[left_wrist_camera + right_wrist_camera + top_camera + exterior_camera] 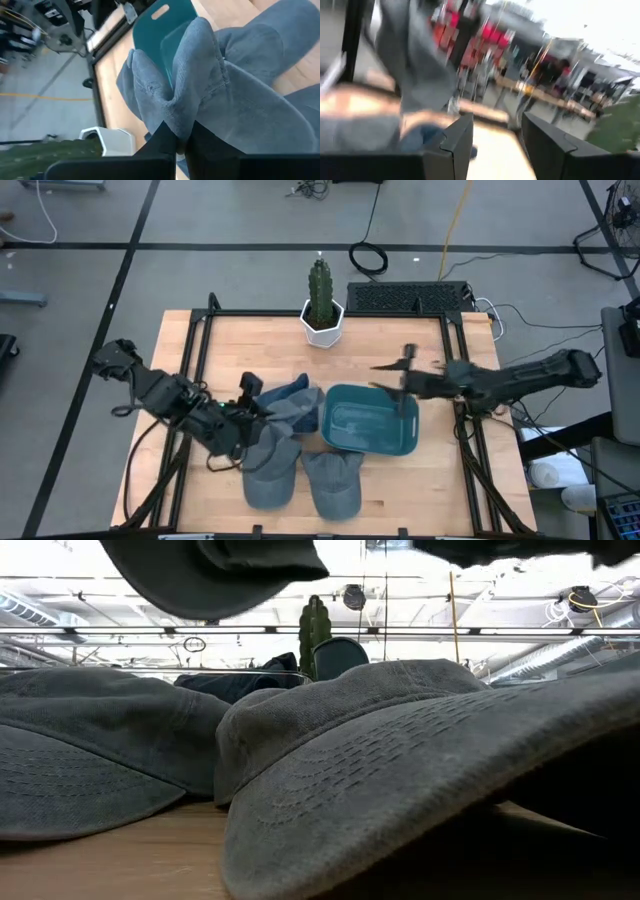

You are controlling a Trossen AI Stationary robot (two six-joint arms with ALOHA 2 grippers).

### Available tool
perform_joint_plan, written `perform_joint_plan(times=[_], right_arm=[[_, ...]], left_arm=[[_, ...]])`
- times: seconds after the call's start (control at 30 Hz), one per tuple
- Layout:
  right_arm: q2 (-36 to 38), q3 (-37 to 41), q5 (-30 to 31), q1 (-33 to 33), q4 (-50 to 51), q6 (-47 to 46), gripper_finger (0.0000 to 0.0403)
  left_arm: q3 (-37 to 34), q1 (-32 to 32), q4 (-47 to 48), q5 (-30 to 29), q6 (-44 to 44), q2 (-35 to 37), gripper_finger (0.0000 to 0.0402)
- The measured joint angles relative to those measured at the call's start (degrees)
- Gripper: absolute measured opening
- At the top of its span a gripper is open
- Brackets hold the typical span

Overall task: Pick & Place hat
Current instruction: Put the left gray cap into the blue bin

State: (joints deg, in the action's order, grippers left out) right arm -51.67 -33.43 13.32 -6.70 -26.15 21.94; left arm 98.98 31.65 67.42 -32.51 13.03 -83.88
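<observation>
- Pale wooden worktop inside a black frame, grey floor and trailing cables around it, carries a teal bin at centre and a potted cactus at the far edge.
- Left claw is clamped on a bunched fold of a grey-blue hat, holding the cloth clear of the wood; in the high view the hat hangs just beside the bin's near-left rim, apparently so it can be carried over and dropped in.
- Gripping the fabric at a pinched ridge rather than the brim looks like a choice for a sure hold on a soft, floppy thing.
- Right claw is moving quickly over the bin's far-right corner with its fingers parted and nothing between them.
- Two more grey hats lie flat on the near part of the worktop, one to the left, one to the right, close together and just short of the bin.
- From table height those hats fill the frame, hiding the bin almost entirely; only the cactus top and the lifted hat's underside show above.
- Right wrist view is smeared, so what lies beyond the fingers cannot be made out.
- Whether the bin already holds a hat cannot be told for sure.
</observation>
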Motion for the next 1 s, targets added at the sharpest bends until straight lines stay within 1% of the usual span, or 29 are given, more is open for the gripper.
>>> perform_joint_plan(times=[0.1, 0.2, 0.33, 0.43, 0.6, 0.7, 0.8, 1.0], right_arm=[[-9.6, -10.1, -0.1, 0.0, 8.2, 2.7, 0.0159], [-17.3, -19.7, -0.1, -0.6, 13.7, 6.0, 0.0176], [-25.2, -30.1, -0.2, -1.0, 20.4, 10.7, 0.0206], [-29.2, -34.8, -0.1, -1.3, 23.0, 12.2, 0.0229], [-32.3, -38.1, -0.2, -2.7, 22.9, 11.3, 0.0258], [-34.3, -38.4, -0.3, -3.7, 18.5, 12.8, 0.0265], [-35.6, -38.4, -0.6, -3.8, 16.2, 13.4, 0.0267], [-36.4, -38.4, -4.8, -2.1, 15.7, 11.2, 0.0253]], left_arm=[[0.0, -2.9, 0.0, 2.6, -0.2, 0.0, 0.0012], [0.0, -4.8, 0.1, 3.0, -0.8, 0.0, 0.0012], [0.0, -6.7, 0.1, 5.9, -0.9, 0.0, 0.0012], [0.0, -7.7, 0.1, 7.1, -1.6, 0.0, 0.0012], [0.0, -8.6, 0.1, 7.6, -1.8, 0.0, 0.0012], [0.0, -8.9, 0.0, 9.2, -1.8, 0.0, 0.0012], [-0.1, -8.9, -0.1, 9.4, -1.7, 0.0, 0.0012], [-0.1, -8.9, -1.1, 10.3, -1.4, 0.0, 0.0012]])
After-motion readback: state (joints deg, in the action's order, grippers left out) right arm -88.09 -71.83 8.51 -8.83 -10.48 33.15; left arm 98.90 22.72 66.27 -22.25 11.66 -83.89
